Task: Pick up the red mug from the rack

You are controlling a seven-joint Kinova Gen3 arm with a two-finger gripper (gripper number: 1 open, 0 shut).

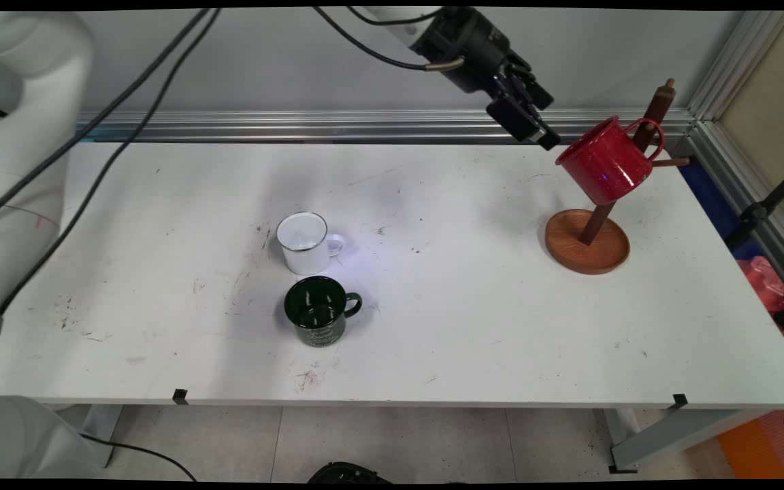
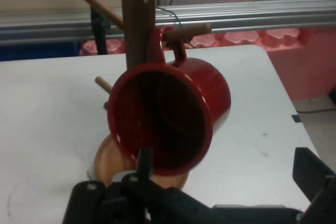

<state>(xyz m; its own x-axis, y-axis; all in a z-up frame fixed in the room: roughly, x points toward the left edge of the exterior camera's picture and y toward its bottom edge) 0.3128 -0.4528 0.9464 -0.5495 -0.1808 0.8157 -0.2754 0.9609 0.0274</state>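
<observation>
- Gripper [image 1: 535, 126] is raised, released, just left of the red mug [image 1: 603, 163].
- Red mug hangs by its handle on the wooden mug tree [image 1: 589, 241].
- White mug [image 1: 303, 243] and green mug [image 1: 317, 312] stand mid-table.

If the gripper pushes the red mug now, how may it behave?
The red mug hangs by its handle on a peg of the stand, so it would probably swing. It looks like glossy enamel: likely stiff, light, somewhat slippery. The gripper is close beside it.

Robot lab: you see aluminium-profile frame [image 1: 378, 124], scuffed white table [image 1: 474, 327], hanging black cables [image 1: 126, 102], pink foam blocks [image 2: 315, 40].
</observation>
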